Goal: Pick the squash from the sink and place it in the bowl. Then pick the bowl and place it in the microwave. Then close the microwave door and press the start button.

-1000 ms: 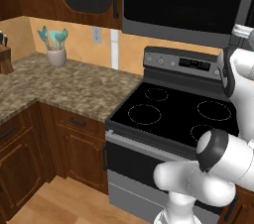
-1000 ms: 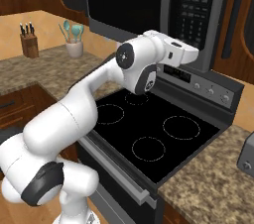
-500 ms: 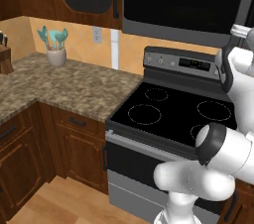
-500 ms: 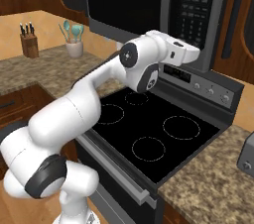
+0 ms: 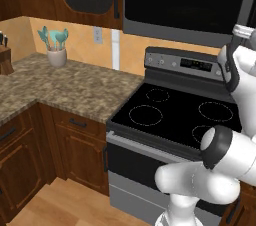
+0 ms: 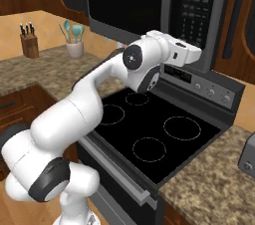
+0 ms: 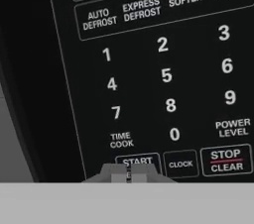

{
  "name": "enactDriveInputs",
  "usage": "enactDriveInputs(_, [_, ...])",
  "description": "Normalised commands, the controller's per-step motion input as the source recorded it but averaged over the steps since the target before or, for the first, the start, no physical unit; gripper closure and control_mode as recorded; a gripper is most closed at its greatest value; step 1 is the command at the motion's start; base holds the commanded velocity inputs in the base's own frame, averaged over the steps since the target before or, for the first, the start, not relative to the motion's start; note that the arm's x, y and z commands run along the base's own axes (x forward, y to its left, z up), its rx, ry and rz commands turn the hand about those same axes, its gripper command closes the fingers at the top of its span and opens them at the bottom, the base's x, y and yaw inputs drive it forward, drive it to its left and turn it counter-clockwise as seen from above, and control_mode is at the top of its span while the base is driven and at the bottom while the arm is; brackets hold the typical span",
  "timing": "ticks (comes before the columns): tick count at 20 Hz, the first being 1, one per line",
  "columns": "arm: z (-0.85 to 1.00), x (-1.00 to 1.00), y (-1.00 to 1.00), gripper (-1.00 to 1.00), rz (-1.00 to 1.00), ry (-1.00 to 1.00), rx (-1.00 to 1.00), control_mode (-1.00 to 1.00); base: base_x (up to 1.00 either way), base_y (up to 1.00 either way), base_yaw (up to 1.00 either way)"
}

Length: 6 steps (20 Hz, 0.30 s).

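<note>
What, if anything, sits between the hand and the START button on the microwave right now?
Nothing visible does. In the hand view the shut hand sits right at the START button on the microwave keypad, with CLOCK just beside it.

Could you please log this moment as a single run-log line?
phase: press start | tool: shut, tips at START button | microwave door: closed

A utensil crock (image 5: 56, 56) and knife block (image 6: 29, 45) stand on the granite counter (image 5: 75, 87)
</note>
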Motion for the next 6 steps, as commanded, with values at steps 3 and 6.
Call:
enactDriveInputs(3, [-0.05,0.3,-0.13,1.0,0.11,0.0,0.02,-1.0,0.0,0.0,0.0])
enactDriveInputs(6, [0.0,0.36,-0.18,1.0,0.11,0.0,0.03,-1.0,0.0,0.0,0.0])
